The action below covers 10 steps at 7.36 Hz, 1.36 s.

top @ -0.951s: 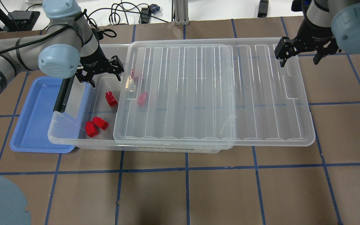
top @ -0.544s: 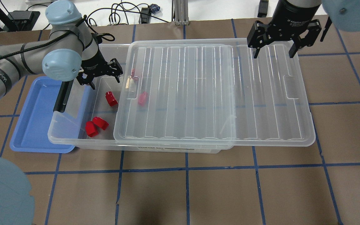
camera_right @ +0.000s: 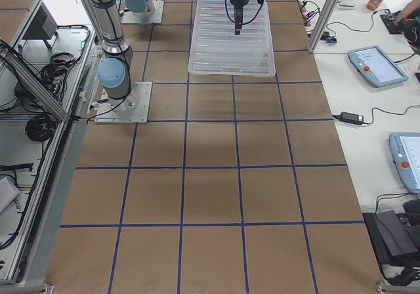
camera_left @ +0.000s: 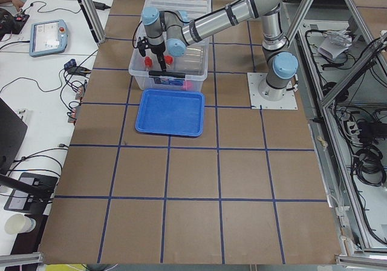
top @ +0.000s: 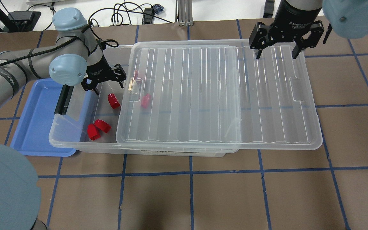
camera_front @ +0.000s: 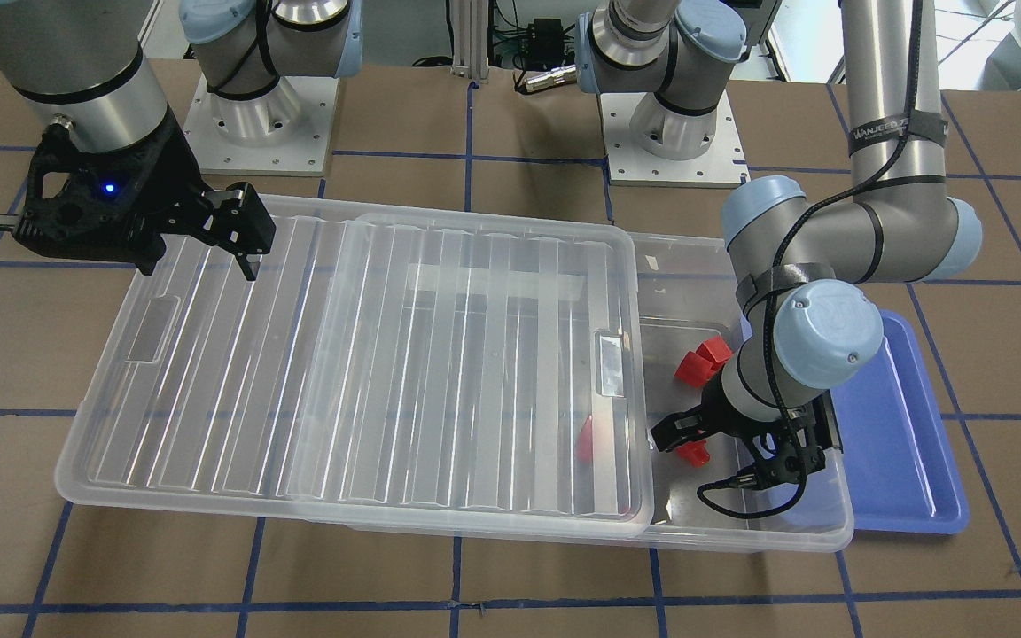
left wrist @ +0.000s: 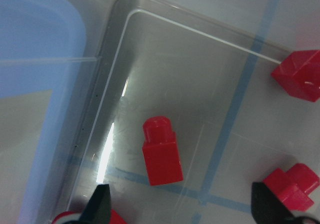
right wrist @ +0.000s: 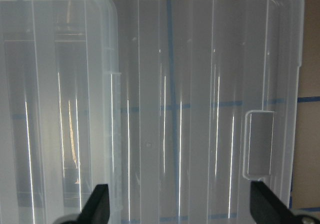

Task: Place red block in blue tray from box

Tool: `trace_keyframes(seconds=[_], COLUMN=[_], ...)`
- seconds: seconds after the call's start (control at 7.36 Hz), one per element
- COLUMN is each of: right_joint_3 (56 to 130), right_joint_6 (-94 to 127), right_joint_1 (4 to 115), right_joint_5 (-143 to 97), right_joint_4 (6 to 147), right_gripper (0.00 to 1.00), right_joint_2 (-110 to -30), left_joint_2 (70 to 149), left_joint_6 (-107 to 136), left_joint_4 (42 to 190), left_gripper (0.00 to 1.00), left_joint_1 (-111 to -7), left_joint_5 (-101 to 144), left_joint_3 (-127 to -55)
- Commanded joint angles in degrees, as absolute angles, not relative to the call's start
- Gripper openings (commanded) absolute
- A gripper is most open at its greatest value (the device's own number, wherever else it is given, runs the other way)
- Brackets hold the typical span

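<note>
The glossy red block [left wrist: 161, 154], a cube with a rounded stub, lies in the clear box [top: 75, 144], on its smooth floor at the uncovered left end, beneath the left claw [top: 107, 86], spread and empty. The right claw [top: 275, 57], also released, hangs over the ribbed translucent lid [top: 219, 95]. The shallow blue tray [top: 34, 127] sits left of the box

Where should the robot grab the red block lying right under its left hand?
Pinch the red block across the cube part's two flat sides, coming straight down: it lies flat on the box floor, and its stub end is narrower and rounded.
</note>
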State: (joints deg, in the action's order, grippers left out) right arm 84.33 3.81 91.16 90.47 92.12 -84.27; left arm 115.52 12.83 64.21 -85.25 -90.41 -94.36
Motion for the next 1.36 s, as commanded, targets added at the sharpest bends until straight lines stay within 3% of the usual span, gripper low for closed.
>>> trace_keyframes(seconds=[0.0, 0.95, 1.09, 1.22], right_joint_3=[84.9, 85.2, 85.2, 85.2], right_joint_6=[3.8, 3.8, 3.8, 3.8], right_joint_1=[91.1, 91.1, 91.1, 91.1], right_joint_5=[90.6, 90.7, 91.0, 91.1], right_joint_4=[92.2, 92.2, 92.2, 92.2], right_gripper=[1.0, 1.0, 1.0, 1.0], right_joint_2=[-84.4, -84.4, -84.4, -84.4], left_joint_2=[116.3, 116.8, 116.8, 116.8], left_joint_6=[12.3, 12.2, 12.0, 12.7], left_joint_4=[63.4, 55.8, 55.5, 55.6], left_gripper=[1.0, 1.0, 0.82, 0.29], left_joint_1=[-83.0, -83.5, -83.6, -83.6], left_joint_5=[-90.4, -90.1, -90.0, -89.1], left_joint_3=[-96.2, -102.5, -103.0, -102.8])
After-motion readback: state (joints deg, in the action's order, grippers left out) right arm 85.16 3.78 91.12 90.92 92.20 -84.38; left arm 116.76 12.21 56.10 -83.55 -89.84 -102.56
